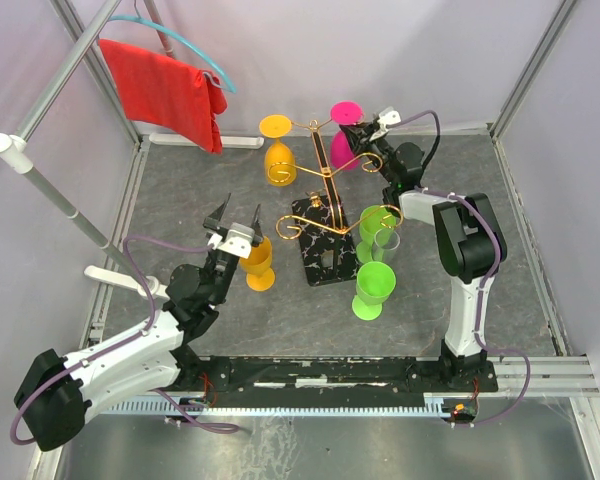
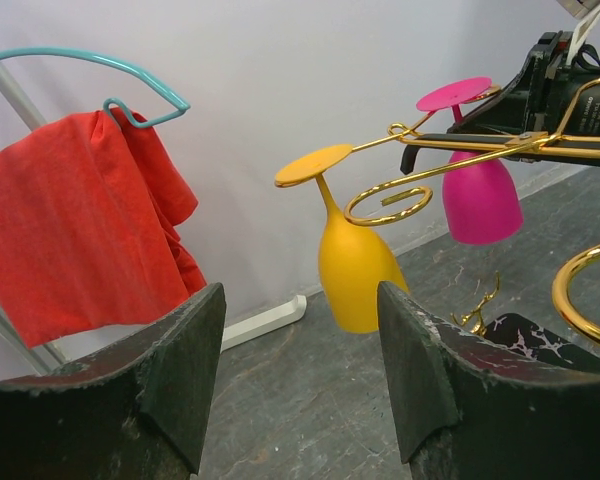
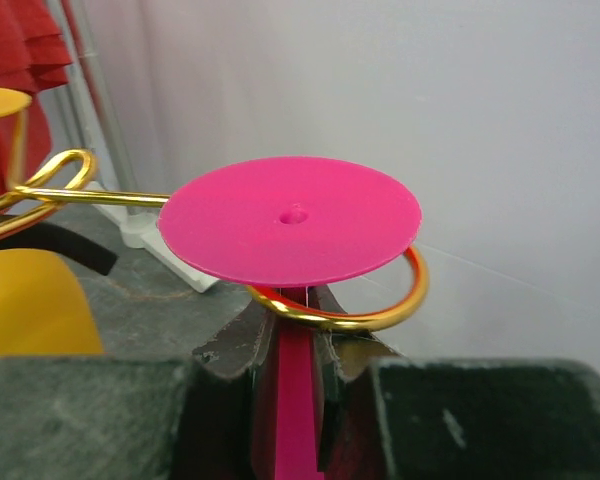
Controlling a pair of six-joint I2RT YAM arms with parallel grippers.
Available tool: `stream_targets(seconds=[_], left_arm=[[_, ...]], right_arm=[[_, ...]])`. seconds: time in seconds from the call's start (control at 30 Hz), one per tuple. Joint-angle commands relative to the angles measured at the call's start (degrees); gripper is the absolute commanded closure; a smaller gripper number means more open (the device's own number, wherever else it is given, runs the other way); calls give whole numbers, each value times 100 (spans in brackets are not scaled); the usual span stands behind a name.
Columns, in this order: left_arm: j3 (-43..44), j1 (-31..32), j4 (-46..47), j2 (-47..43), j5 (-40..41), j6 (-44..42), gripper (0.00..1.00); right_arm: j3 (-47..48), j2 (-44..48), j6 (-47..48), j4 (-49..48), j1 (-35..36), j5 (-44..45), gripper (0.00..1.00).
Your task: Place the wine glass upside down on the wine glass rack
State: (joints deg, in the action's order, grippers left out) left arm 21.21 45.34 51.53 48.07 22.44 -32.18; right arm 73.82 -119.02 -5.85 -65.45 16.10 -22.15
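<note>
The right end effector [image 3: 292, 365] is clamping the inverted pink wine glass [image 3: 290, 218] by its stem, with the foot lying over a far scroll of the wine glass rack [image 1: 325, 255] — the left end effector [image 2: 298, 340] is gaping wide, empty.

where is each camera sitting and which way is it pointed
Top external: above and behind the bases, looking down at the table; the left arm and right arm show whole, either side of the rack.
Left wrist: on the left arm, facing the far wall past the hung yellow glass and red cloth; its open jaws frame the bottom.
Right wrist: on the right arm, looking level over the pink glass foot above a gold rack loop; its jaws are shut on the stem.
Shared: all three views show the pink glass and rack.
</note>
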Motion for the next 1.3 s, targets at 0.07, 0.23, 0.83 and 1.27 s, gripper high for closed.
stream_targets(seconds=[0.07,0.23,0.83,1.27], left_arm=[[13,-43,242,6,84,-131,31],[29,-59,261,52,87,-99,30],[63,-61,254,138,104,54,30],[41,-74,233,141,149,118,28]], right_arm=[[78,-8,259,-114,-10,730,97],[-120,69,285,-219,-42,830,94],[-871,235,167,-1212,-242,-203,99],[-680,234,218,-1075,-72,-575,97]])
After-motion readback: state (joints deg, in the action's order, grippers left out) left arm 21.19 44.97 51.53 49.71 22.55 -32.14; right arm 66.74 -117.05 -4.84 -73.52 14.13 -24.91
